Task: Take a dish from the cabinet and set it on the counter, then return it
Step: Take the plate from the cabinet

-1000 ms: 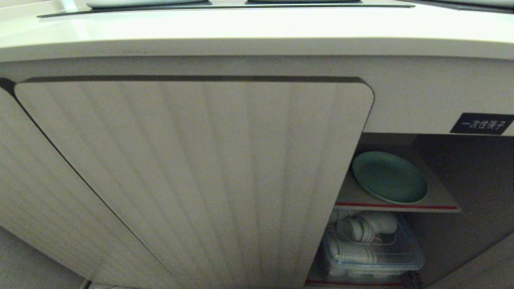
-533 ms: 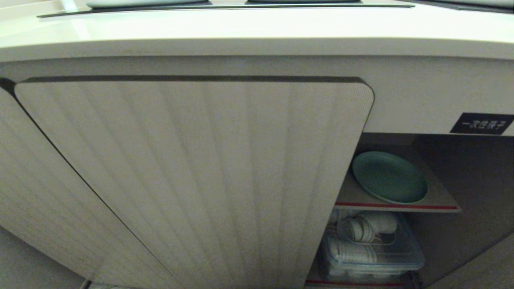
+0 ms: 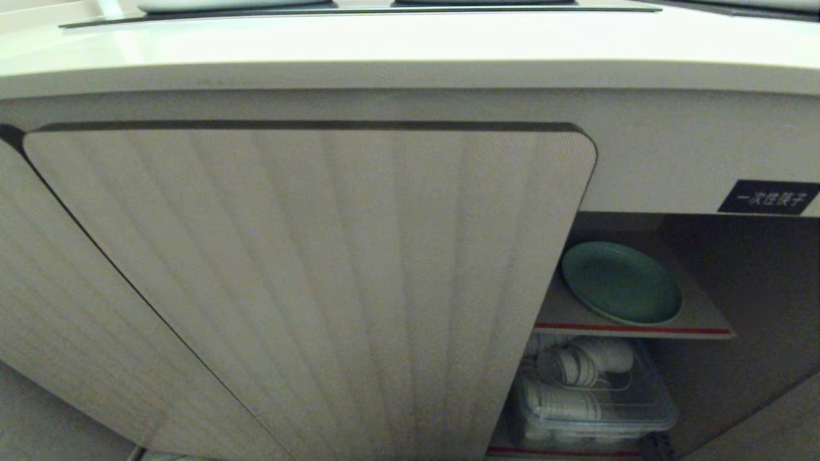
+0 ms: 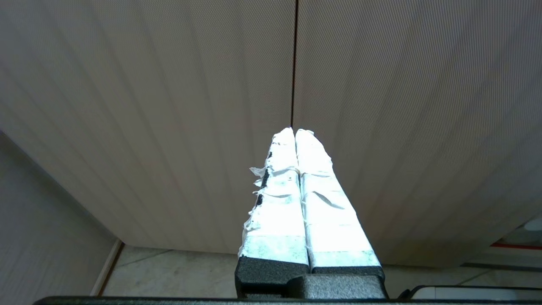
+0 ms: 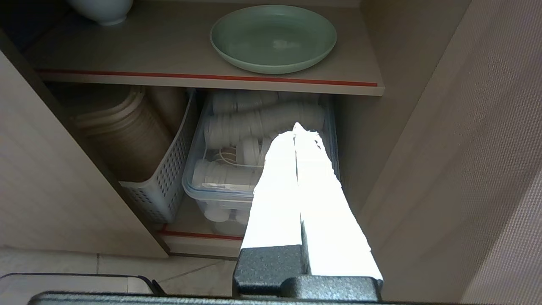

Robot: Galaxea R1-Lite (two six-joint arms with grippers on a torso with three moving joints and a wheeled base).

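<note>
The mint-green dish [image 3: 621, 283] lies flat on the red-edged upper shelf [image 3: 634, 330] inside the open right side of the cabinet [image 3: 307, 269]; the right wrist view shows the dish [image 5: 273, 38] from above and in front. The cream counter [image 3: 410, 45] runs across the top with its black panel [image 3: 359, 9] at the back. My right gripper [image 5: 295, 130] is shut and empty, low in front of the opening, well short of the dish. My left gripper [image 4: 294, 131] is shut and empty, facing the seam between the ribbed doors. Neither arm shows in the head view.
Under the shelf sit a clear lidded bin of white cups [image 5: 254, 152] and a white perforated basket holding stacked brown bowls [image 5: 139, 156]. A pale bowl [image 5: 101, 8] stands on the shelf's far side. An open door panel [image 5: 465, 169] flanks the opening. A black label [image 3: 769, 196] is above it.
</note>
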